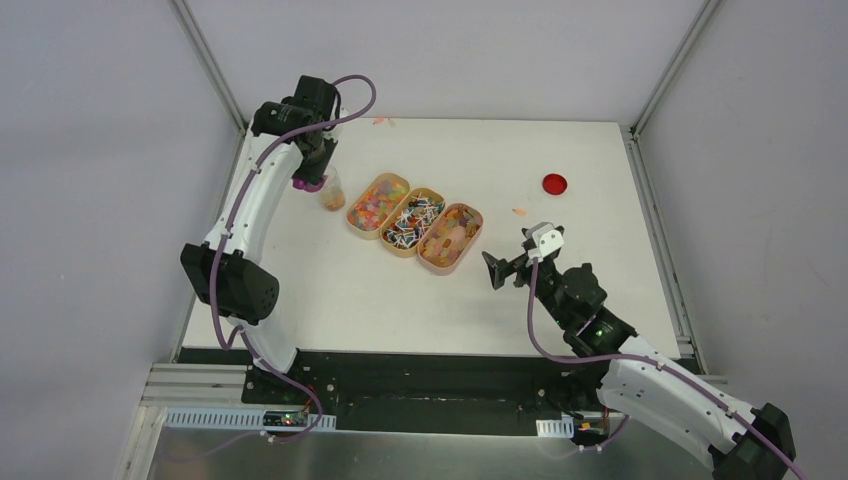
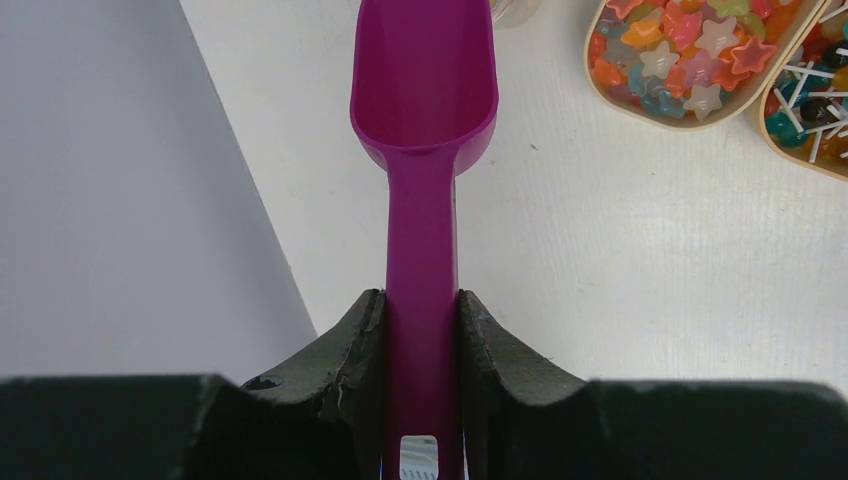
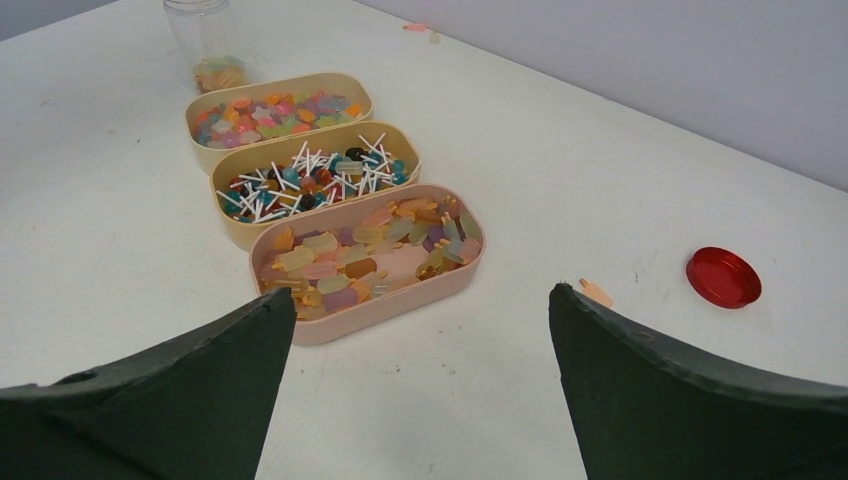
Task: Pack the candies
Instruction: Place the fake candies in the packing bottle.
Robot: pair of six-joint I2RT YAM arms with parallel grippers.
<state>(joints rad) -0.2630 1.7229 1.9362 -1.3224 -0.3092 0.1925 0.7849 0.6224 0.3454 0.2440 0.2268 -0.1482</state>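
Left gripper (image 2: 421, 305): pinching scoop (image 2: 425, 90) handle, empty bowl pointing ahead; candies (image 2: 690, 50) lying near, right of bowl. Right gripper (image 3: 422, 295): gaping wide, empty.

You were in a robot lab cell: a bare white tabletop (image 1: 420, 300) was boxed in by plain grey walls (image 1: 450, 50) and aluminium posts (image 1: 205, 55). The left arm (image 1: 255, 210) and right arm (image 1: 660, 390) were bolted at its near edge, beside slotted cable ducts (image 1: 215, 418).
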